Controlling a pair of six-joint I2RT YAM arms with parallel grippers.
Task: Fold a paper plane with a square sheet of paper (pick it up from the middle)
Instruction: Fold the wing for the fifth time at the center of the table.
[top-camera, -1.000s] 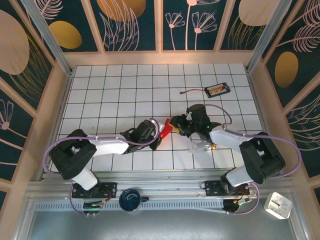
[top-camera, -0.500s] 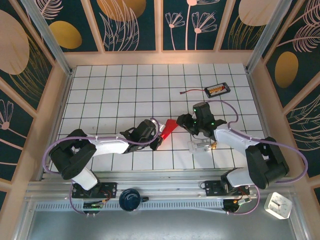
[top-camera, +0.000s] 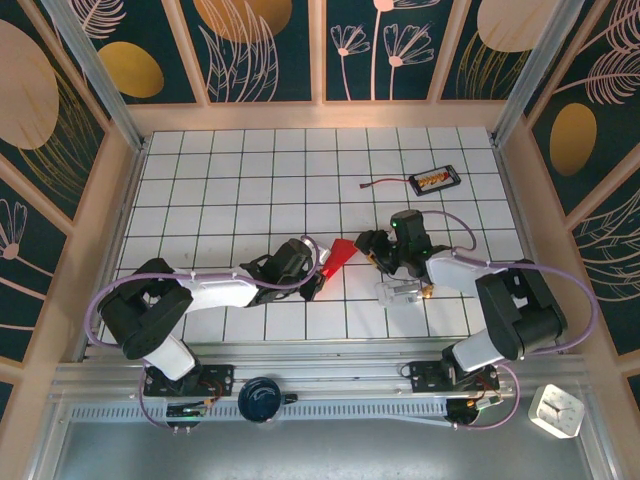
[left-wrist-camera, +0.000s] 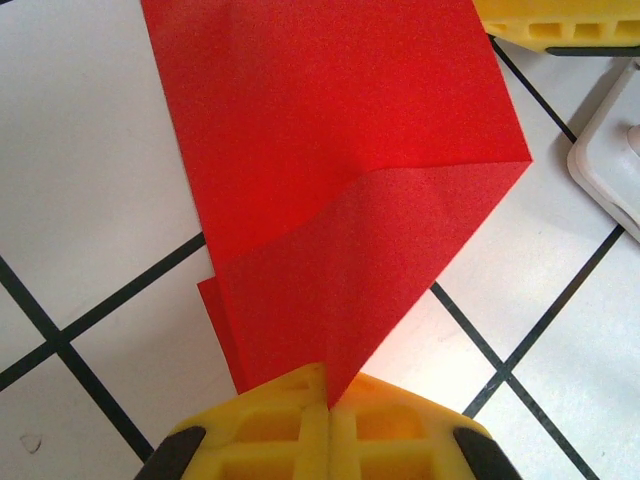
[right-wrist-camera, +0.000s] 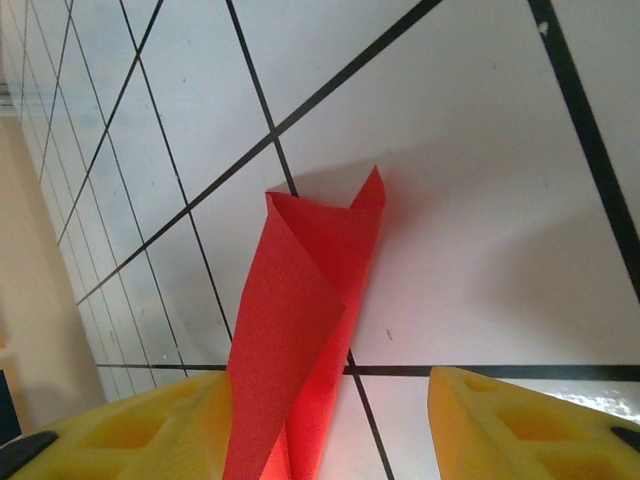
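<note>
The red sheet of paper (top-camera: 342, 253) is folded into a narrow layered strip with a diagonal flap and sits just above the white tiles at mid table. My left gripper (top-camera: 321, 270) is shut on its near end; in the left wrist view the yellow fingers (left-wrist-camera: 400, 430) pinch the flap's tip, and the paper (left-wrist-camera: 340, 200) fans away from them. My right gripper (top-camera: 373, 244) stands at the paper's right end, open. In the right wrist view the paper (right-wrist-camera: 310, 330) rises between the fingers, close against the left finger (right-wrist-camera: 130, 425) and well apart from the right one (right-wrist-camera: 525, 420).
A small clear plastic piece (top-camera: 401, 291) lies just in front of the right gripper. A black tray with a cable (top-camera: 435, 180) sits at the back right. Wooden walls ring the tiled table (top-camera: 220, 180).
The right gripper has opened wider and come down, a little to the right. The left gripper keeps its hold, and the paper's free end has swung flatter.
</note>
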